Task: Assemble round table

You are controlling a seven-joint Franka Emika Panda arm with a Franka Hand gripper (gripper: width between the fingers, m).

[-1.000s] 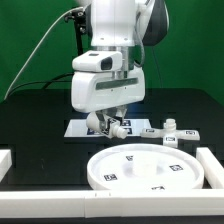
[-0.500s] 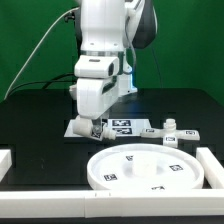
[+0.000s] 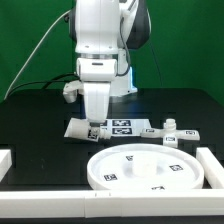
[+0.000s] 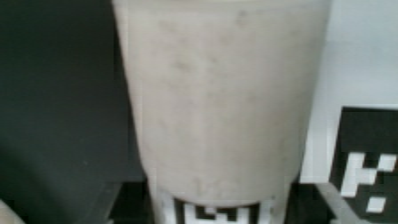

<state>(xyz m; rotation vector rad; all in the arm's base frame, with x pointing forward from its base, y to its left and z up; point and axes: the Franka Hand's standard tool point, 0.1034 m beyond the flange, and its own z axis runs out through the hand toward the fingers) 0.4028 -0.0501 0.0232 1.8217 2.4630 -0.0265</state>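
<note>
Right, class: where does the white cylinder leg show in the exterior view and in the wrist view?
Exterior view: the cylinder leg is near the picture's centre, mostly in plain view at the tips of the gripper, over the end of the marker board on the exterior view's left.
Wrist view: the cylinder leg fills most of the picture, close up.
Shared landmark: the marker board; its tags show beside the leg.

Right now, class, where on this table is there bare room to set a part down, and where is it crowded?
Bare black table lies on the exterior view's left, between the border rail, the marker board and the disc. Crowded: around the marker board, where the hand holds the leg, and between it, the small white parts and the disc.
</note>
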